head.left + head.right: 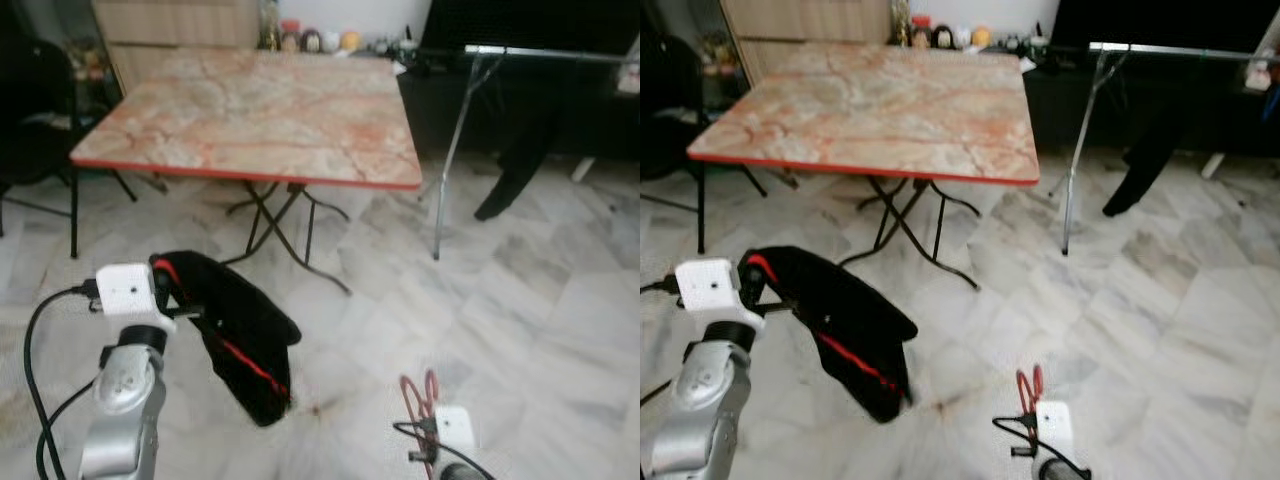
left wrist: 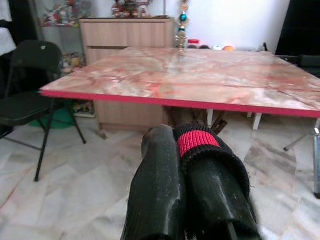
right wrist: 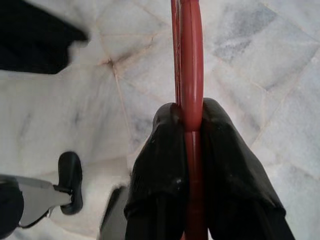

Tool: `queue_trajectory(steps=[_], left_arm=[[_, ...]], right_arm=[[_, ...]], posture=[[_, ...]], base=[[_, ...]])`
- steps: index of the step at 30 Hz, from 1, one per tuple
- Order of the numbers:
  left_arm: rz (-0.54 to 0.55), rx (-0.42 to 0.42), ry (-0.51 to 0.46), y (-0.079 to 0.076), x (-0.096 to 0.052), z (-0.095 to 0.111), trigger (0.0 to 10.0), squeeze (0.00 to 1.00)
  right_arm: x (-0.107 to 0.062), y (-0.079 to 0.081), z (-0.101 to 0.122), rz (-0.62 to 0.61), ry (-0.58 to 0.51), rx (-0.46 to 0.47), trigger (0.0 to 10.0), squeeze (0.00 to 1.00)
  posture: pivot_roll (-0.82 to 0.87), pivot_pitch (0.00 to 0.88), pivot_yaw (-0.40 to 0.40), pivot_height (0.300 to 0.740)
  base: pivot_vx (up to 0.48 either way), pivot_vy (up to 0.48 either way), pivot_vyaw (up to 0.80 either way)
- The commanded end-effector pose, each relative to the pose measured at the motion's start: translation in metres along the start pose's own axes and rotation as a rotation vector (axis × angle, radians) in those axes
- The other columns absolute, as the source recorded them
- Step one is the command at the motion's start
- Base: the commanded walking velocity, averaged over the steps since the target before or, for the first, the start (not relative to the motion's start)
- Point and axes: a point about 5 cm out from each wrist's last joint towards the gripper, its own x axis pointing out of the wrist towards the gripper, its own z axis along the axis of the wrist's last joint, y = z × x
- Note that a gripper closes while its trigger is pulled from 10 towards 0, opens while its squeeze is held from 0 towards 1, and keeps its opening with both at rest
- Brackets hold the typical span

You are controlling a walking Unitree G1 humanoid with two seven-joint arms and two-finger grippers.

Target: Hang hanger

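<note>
Above the marble floor [image 1: 520, 330], the right gripper [image 3: 192, 120] pinches a red hanger [image 3: 189, 60]. The left gripper [image 2: 187, 150] clamps a black garment [image 1: 240, 335] near the table [image 1: 260, 110].

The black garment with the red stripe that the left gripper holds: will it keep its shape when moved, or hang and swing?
The black garment is probably floppy: it drapes down from the left gripper in folds. It seems light, since one pinched edge carries it. It may swing when the arm moves.
</note>
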Motion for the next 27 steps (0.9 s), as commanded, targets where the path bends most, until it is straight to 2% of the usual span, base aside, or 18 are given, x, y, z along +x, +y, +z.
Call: queue_trajectory(steps=[1, 8, 13, 16, 27], left_arm=[[-0.027, -0.008, -0.031, -0.008, 0.003, 0.007, 10.0, 0.0], [-0.029, -0.006, -0.031, -0.007, 0.004, 0.01, 10.0, 0.0], [-0.034, -0.007, -0.033, -0.009, 0.005, 0.011, 10.0, 0.0], [-0.038, -0.006, -0.038, -0.009, 0.006, 0.012, 10.0, 0.0], [-0.045, 0.003, -0.063, -0.007, 0.013, 0.023, 10.0, 0.0]], right_arm=[[-0.002, -0.006, -0.007, -0.026, 0.01, -0.002, 10.0, 0.0], [-0.009, -0.005, -0.033, -0.03, 0.042, 0.01, 10.0, 0.0], [-0.011, 0.0, -0.04, -0.024, 0.043, 0.001, 10.0, 0.0], [-0.009, -0.005, -0.032, -0.026, 0.038, 0.001, 10.0, 0.0], [-0.008, -0.006, -0.03, -0.024, 0.043, 0.002, 10.0, 0.0]], posture=[[0.09, 0.0, -0.043, 0.74], [0.09, 0.0, -0.039, 0.74], [0.09, 0.0, -0.039, 0.74], [0.1, 0.0, -0.039, 0.74], [0.1, 0.0, -0.035, 0.74]], base=[[0.401, 0.0, 0.0], [0.404, 0.0, 0.0], [0.405, 0.0, 0.0], [0.405, 0.0, 0.0], [0.351, 0.0, 0.0]])
